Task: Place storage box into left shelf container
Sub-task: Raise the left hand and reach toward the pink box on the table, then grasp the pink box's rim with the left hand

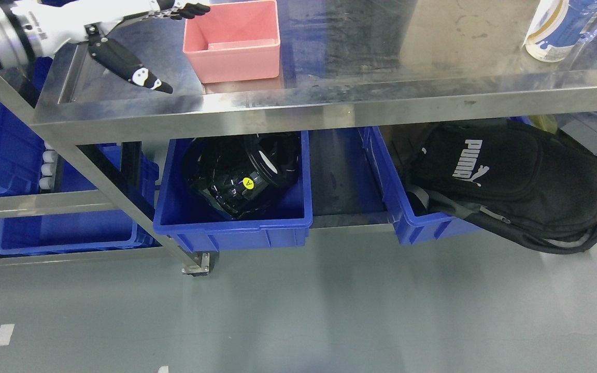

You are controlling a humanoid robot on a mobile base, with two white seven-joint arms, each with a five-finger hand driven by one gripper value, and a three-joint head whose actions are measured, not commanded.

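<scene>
A pink storage box (233,44) stands empty on the steel top shelf (329,98), left of the middle. My left hand (158,44) comes in from the upper left and hovers just left of the box. Its fingers (189,9) are spread and reach toward the box's upper left corner, while the thumb (132,70) points down to the right over the shelf. The hand holds nothing. On the lower shelf, below the box, sits a blue container (236,223) with a black object (241,173) inside. My right hand is out of sight.
A second blue container (407,217) on the lower right holds a black backpack (516,181) that hangs over its edge. More blue bins (65,233) sit at the left on another rack. Bottles (555,28) stand at the top right. Grey floor lies in front.
</scene>
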